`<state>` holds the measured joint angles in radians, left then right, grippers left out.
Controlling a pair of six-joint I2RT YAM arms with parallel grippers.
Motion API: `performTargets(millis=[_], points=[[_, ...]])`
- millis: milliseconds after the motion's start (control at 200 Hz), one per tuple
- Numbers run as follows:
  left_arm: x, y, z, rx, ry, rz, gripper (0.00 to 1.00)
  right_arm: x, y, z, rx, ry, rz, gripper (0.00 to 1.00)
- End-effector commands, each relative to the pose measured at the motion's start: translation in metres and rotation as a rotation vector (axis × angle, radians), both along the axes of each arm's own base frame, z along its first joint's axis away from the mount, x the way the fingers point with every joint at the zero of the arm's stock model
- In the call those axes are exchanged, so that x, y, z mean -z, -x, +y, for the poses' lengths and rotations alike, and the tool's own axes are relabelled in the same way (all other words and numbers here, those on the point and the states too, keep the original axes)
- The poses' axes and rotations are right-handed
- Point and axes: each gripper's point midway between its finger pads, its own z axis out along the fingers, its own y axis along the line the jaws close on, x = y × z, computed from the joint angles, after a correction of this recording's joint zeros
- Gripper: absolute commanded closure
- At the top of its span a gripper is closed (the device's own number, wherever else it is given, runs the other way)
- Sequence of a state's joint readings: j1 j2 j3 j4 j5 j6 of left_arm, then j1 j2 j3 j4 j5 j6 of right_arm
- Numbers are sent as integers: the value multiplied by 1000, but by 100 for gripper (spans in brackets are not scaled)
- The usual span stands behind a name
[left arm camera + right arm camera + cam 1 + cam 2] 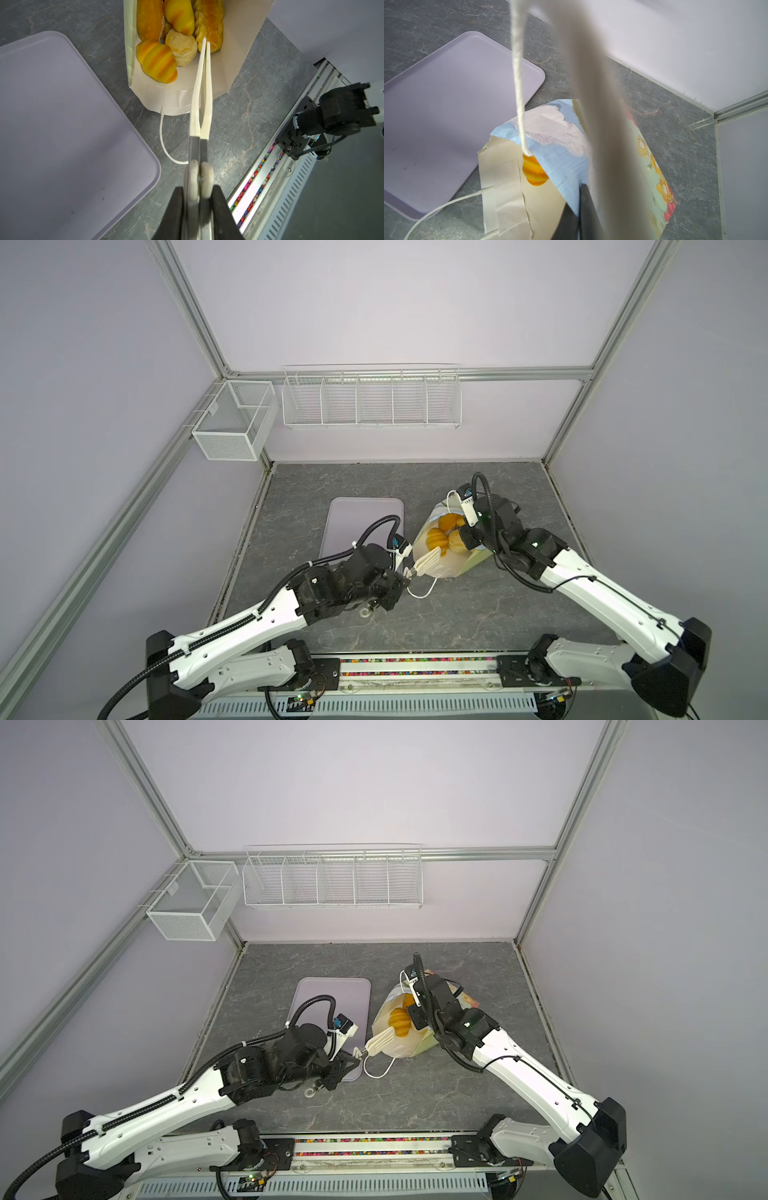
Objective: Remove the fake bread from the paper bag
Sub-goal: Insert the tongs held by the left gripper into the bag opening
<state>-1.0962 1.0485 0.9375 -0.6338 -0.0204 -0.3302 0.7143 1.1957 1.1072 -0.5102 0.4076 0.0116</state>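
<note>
The paper bag (434, 570) (405, 1048) lies on its side, its white inside (239, 52) facing my left arm. Several glossy fake breads (440, 537) (399, 1020) sit in it: a ridged bun (158, 60), a speckled round one (182, 46) and a long loaf (209, 20). My left gripper (405, 574) (356, 1052) (200, 187) is shut on cream tongs (426, 562) (202, 87). The tongs' tips are together inside the bag's mouth, by the long loaf. My right gripper (467, 537) (415, 1017) (580, 193) is shut on the bag's raised printed wall (562, 133). One bun (533, 170) peeks out below it.
A lavender tray (365, 514) (62, 124) (446, 116) lies left of the bag. The bag's loose cord handle (424, 591) trails on the grey table, and the small ring (365, 612) at the tongs' end shows under my left wrist. Two wire baskets (232, 418) (370, 398) hang on the back and left walls.
</note>
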Motion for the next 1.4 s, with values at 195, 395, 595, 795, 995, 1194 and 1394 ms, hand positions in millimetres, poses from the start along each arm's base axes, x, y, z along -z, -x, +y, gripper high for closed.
performTargets(millis=[195, 395, 595, 795, 995, 1194, 1394], points=[[-4, -25, -33, -72, 21, -3, 70, -12, -4, 10, -3, -52, -20, 93], [1, -41, -38, -107, -46, -36, 69, -11, -5, 11, -2, -55, -27, 93], [4, -51, -42, -138, -76, -33, 62, -5, -5, 10, -2, -46, -21, 93], [14, -59, -40, -213, -110, 21, 55, -6, -4, 12, -10, -56, -23, 93], [24, -65, -42, -288, -98, 70, 55, -5, -5, 15, -14, -67, -17, 93], [32, -71, -52, -312, -84, 87, 55, -1, -5, 20, -26, -73, -1, 93], [46, -80, -53, -358, -105, 120, 55, 1, -4, 22, -30, -73, 6, 93]])
